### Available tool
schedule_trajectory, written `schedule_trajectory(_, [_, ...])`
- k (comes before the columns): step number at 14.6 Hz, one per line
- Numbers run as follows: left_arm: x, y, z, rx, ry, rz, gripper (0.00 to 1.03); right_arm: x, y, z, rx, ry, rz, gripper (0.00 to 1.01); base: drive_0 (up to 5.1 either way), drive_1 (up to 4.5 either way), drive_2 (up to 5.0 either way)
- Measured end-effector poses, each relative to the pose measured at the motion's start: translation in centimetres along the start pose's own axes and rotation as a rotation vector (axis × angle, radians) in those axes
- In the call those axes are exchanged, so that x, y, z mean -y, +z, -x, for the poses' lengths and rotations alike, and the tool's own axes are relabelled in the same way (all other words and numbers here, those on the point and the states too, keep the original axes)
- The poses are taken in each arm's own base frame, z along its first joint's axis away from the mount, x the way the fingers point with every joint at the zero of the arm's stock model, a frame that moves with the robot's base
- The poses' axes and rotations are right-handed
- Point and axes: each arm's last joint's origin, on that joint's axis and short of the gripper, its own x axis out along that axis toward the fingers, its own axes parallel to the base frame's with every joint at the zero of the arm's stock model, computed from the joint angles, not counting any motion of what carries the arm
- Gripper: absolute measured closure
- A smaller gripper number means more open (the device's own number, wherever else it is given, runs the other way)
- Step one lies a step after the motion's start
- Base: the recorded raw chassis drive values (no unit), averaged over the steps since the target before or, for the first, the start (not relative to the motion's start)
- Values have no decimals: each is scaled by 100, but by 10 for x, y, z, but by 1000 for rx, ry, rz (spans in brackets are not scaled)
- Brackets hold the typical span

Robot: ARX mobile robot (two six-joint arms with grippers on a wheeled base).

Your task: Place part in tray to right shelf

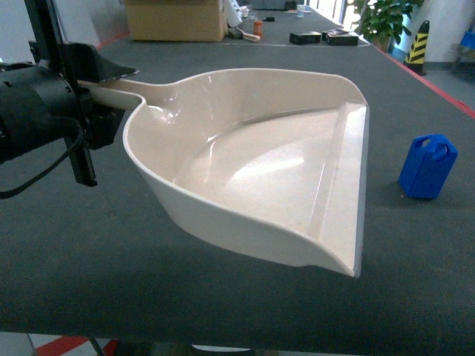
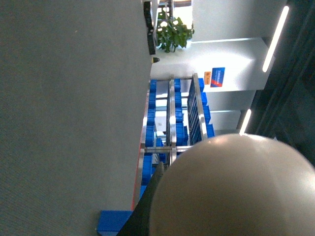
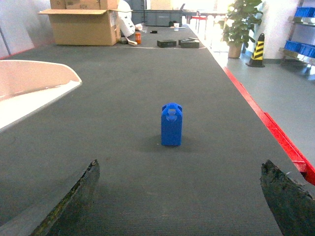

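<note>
The tray [image 1: 252, 163] is a cream dustpan-shaped scoop that fills the middle of the head view, its open lip facing right. My left gripper [image 1: 100, 93] is shut on its handle at the left. In the left wrist view the tray's underside [image 2: 236, 187] fills the lower right of the picture, with one dark finger [image 2: 147, 206] beside it. The part [image 1: 428, 166], a small blue block, stands upright on the dark mat to the right of the tray, apart from it. In the right wrist view my right gripper [image 3: 179, 164] is open wide and empty, with the part [image 3: 171, 124] straight ahead of it.
A cardboard box [image 1: 174, 18] and black boxes [image 1: 305, 37] sit at the table's far end. A red strip [image 3: 266, 123] marks the right table edge. Beyond it are a striped cone [image 1: 418, 44], a plant [image 1: 382, 18] and metal shelves with blue crates [image 2: 177, 113].
</note>
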Motion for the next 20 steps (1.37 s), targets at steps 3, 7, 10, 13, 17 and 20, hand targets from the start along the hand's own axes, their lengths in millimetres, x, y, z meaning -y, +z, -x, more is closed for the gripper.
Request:
schedule_trajectory(3, [2,0,0,1,-8,-3,88,0,0,0,0,0,0,3,0,0,0])
schedule_trajectory(7, [2,1,1,4,-8,-6,88,15,6,-32,-190,-209,48,3,0,0,0])
schedule_trajectory(10, [2,1,1,4,-5,-10,89,28,20,-105,-236,-133,48,3,0,0,0])
schedule_trajectory(13, [2,1,1,4,-5,-10,89,33,11,-172,-356,-91,47,3,0,0,0])
schedule_trajectory(17, [2,1,1,4,-4,-10,89,16,7,-257,-458,-70,69,3,0,0,0])
schedule_trajectory(20, [2,1,1,4,-4,-11,89,8,8,-298,-485,-105,73,3,0,0,0])
